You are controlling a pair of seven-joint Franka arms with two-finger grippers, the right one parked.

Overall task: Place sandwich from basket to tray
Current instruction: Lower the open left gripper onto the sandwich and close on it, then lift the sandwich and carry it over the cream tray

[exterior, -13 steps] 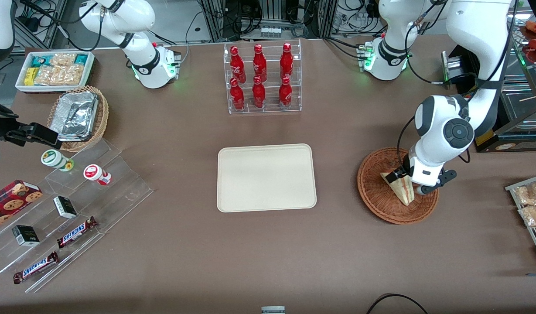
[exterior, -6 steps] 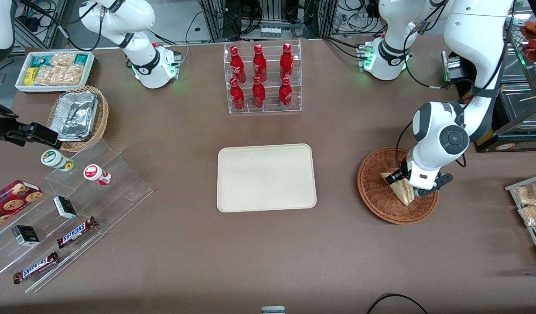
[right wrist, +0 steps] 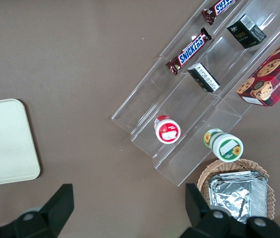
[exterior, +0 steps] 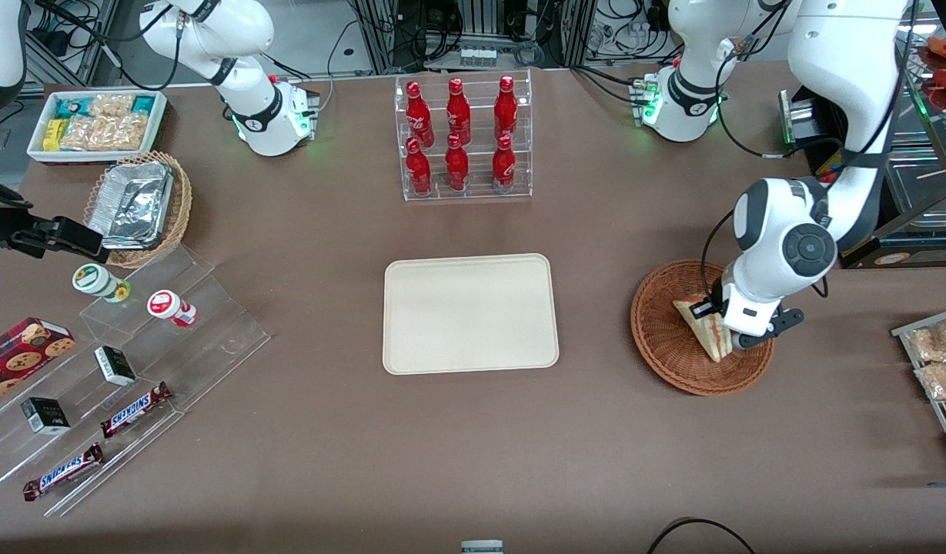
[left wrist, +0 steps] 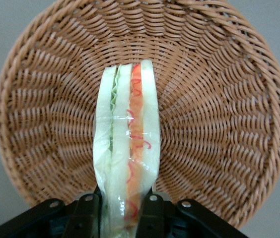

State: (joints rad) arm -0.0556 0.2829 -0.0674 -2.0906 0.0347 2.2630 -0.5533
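Note:
The sandwich (exterior: pixel 701 327) is a wrapped white-bread wedge standing on edge in the round reddish-brown basket (exterior: pixel 657 342), toward the working arm's end of the table. My left gripper (exterior: pixel 717 323) is shut on one end of it. In the left wrist view both black fingers (left wrist: pixel 152 213) press the sandwich (left wrist: pixel 127 148) from either side, its red and green filling facing the camera, with the basket (left wrist: pixel 219 99) beneath. I cannot tell whether the sandwich still touches the weave. The cream tray (exterior: pixel 470 314) lies flat at the table's middle, also visible in the right wrist view (right wrist: pixel 3 144).
A clear rack of red bottles (exterior: pixel 465 138) stands farther from the front camera than the tray. Toward the parked arm's end are a stepped clear display with snacks (exterior: pixel 134 346), a tan basket of foil trays (exterior: pixel 138 204) and a white snack bin (exterior: pixel 95 123). Packaged pastries (exterior: pixel 938 362) lie beside the basket.
The left wrist shifted slightly over the basket, and the sandwich moved a little away from the front camera. The gripper has closed on it.

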